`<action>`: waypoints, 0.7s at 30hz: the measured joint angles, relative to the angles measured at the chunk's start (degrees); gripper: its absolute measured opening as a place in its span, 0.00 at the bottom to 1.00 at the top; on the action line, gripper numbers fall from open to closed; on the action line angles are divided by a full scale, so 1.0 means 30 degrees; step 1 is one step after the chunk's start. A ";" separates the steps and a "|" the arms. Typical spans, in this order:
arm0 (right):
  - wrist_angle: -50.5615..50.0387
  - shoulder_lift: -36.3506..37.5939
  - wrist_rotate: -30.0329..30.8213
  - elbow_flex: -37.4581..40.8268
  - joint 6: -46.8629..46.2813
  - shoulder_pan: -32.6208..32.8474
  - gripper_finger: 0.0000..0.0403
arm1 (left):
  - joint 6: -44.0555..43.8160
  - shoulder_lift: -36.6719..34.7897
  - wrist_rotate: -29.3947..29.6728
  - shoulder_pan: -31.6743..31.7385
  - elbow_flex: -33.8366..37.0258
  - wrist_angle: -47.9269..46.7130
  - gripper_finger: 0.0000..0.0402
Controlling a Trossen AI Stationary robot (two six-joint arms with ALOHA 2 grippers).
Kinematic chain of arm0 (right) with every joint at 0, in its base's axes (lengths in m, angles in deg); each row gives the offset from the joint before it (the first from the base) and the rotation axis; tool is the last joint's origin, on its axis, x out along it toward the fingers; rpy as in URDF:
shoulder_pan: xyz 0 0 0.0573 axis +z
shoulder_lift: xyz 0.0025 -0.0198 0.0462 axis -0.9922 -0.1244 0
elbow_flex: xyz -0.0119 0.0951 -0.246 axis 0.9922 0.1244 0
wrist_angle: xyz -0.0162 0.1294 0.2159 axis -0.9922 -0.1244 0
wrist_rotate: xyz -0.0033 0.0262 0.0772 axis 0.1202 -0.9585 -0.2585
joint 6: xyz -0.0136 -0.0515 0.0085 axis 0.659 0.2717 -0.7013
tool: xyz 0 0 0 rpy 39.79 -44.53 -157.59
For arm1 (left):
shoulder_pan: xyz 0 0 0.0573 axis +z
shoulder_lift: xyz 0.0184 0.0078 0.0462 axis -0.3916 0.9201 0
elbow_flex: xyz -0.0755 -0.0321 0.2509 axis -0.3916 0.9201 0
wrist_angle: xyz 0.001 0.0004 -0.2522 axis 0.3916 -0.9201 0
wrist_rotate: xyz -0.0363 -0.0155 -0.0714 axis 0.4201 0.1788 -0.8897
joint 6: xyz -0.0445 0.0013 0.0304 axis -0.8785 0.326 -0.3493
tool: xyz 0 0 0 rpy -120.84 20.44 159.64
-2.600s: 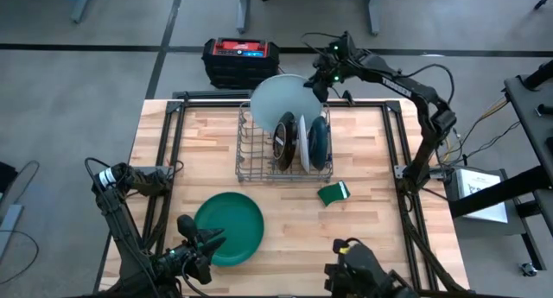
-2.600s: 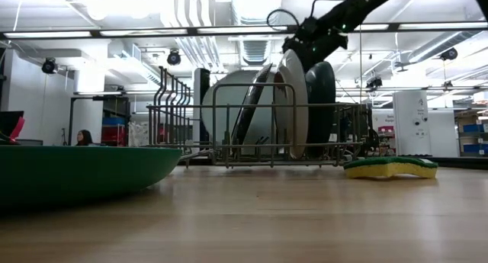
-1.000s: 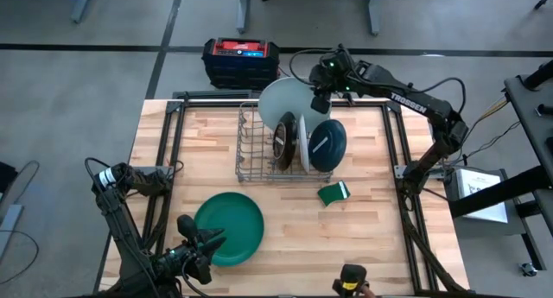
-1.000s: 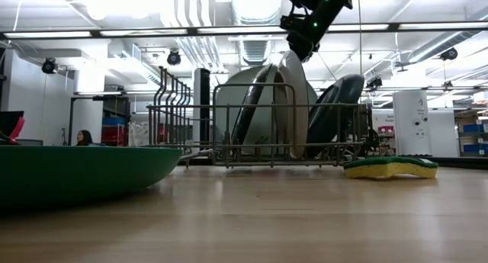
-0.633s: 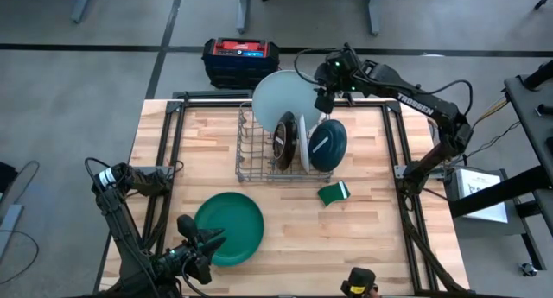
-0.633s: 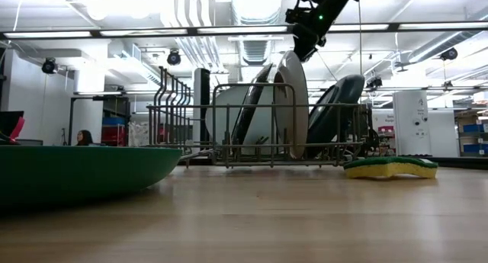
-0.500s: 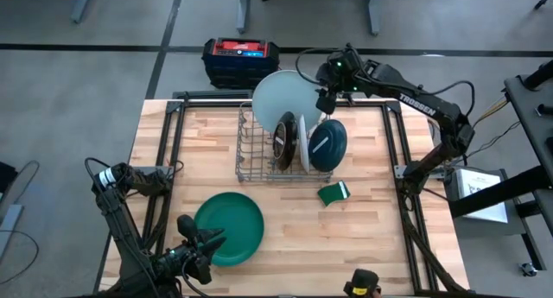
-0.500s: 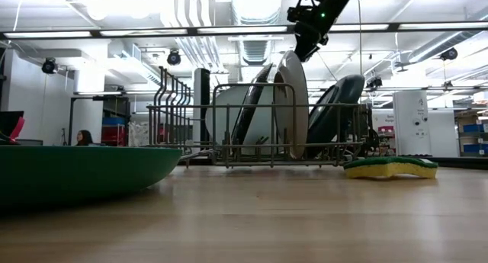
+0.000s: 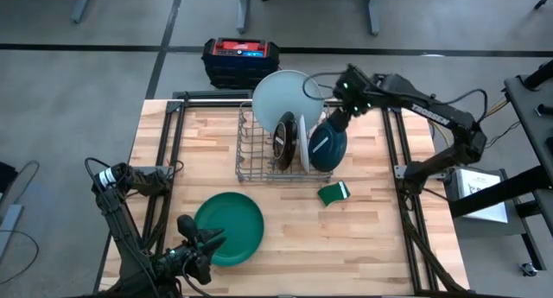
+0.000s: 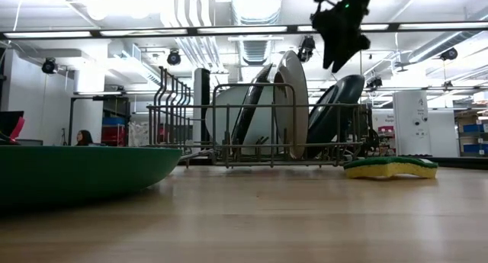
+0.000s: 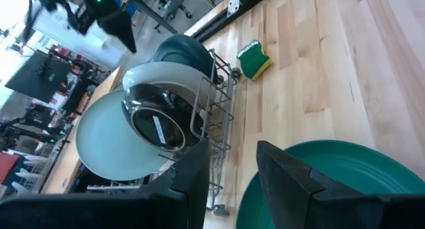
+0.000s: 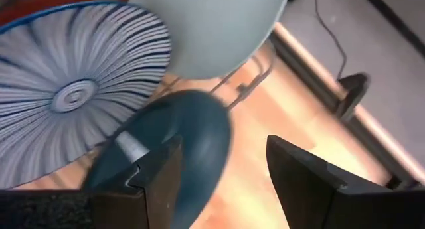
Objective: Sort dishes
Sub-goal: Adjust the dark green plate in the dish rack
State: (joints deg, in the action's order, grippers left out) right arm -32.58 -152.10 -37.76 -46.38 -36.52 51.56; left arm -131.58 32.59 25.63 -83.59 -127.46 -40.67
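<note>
A grey wire rack (image 9: 251, 155) holds a dark red-brown plate (image 9: 284, 139) and a thin white plate (image 9: 303, 143) on edge. A large pale plate (image 9: 278, 94) leans on its far side. The dark teal plate (image 9: 327, 148) stands with its lower edge in the rack's right end and leans out to the right (image 10: 340, 114). My right gripper (image 9: 340, 122) hangs open just above the teal plate's upper rim (image 12: 186, 139), its fingers on either side without touching. The green plate (image 9: 230, 228) lies flat at the near left. My left gripper (image 9: 207, 240) waits open at its near-left rim.
A green and yellow sponge (image 9: 333, 193) lies on the table just near of the rack's right end. A red and black box (image 9: 240, 58) sits beyond the table's far edge. Bare wood shows between the green plate and the sponge.
My right gripper has swung from above the rack's far side toward the table's right edge, so it now hangs over the teal plate. The teal plate has tipped out to the right.
</note>
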 joint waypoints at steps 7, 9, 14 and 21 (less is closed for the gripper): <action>0.0156 0.3167 0.0820 0.2685 -0.4026 0.2277 0.52 | -0.0201 0.0000 -0.0262 -0.0031 0.0000 0.0000 0.29; 0.0012 0.4047 0.1641 0.3482 -0.5288 0.2932 0.51 | -0.0204 0.0000 -0.0264 -0.0053 0.0000 -0.0007 0.29; -0.1485 0.5380 0.3992 0.5367 -0.8562 0.4265 0.44 | -0.0198 -0.0007 -0.0264 -0.0087 0.0000 -0.0007 0.29; -0.0107 0.5210 0.4096 0.8268 -0.9592 0.5317 0.31 | -0.0193 -0.0029 -0.0239 -0.0087 0.0000 -0.0007 0.29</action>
State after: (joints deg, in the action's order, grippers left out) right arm -32.90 -136.48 -25.47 -21.57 -65.29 67.51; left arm -132.16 32.50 24.91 -83.85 -127.46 -40.69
